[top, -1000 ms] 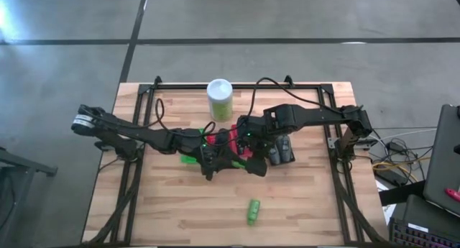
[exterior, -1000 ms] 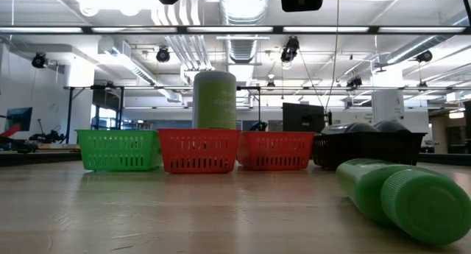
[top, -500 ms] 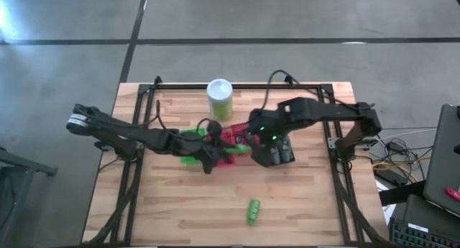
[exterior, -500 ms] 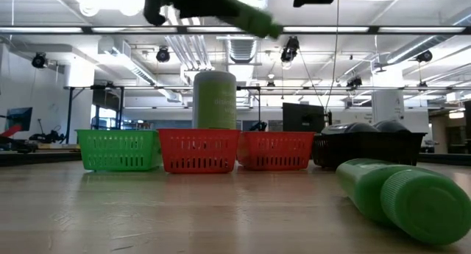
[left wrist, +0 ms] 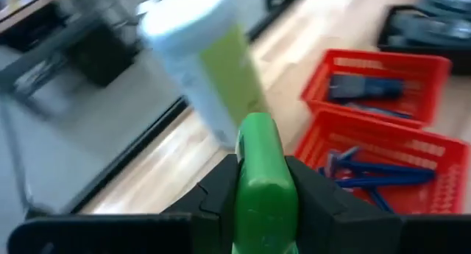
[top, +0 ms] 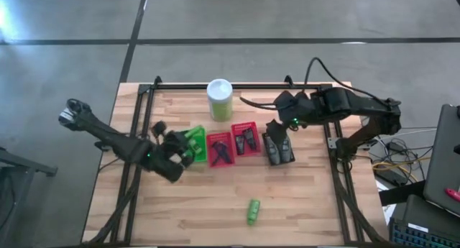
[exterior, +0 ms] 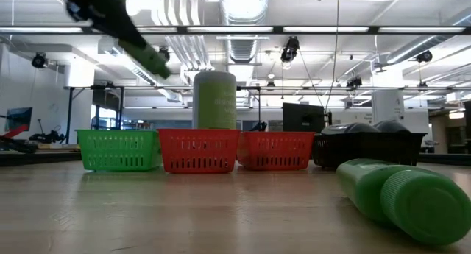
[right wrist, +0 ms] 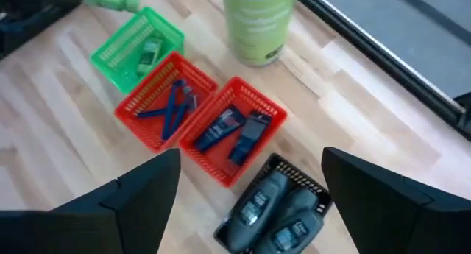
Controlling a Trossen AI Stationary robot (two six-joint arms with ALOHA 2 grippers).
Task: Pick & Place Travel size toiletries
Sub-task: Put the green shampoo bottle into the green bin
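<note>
My left gripper is shut on a bright green mini tube in the air, just left of the green basket. The low view shows that tube high above the baskets. Another green tube lies on its side on the bare wood near the front edge. My right gripper hangs open and empty above the dark basket of grey oval bottles. Two red baskets hold thin razors and flat dark tubes. My left gripper pinches the green tube's body between its two fingers, one on each side. The tube's rounded end sticks out past the fingertips. The tube is lifted clear and slants down toward the baskets in the low view.
A tall pale-green canister with a white lid stands behind the row of baskets. The green basket has a small green item inside. Bare wood lies in front of the baskets, apart from the loose tube. Black frame rails run along the table's edges.
My left gripper has carried the green tube from above the red baskets toward the table's left, to beside the green basket, rolling its wrist and sinking a little. My right gripper has risen and drawn back toward the table's right and far side.
</note>
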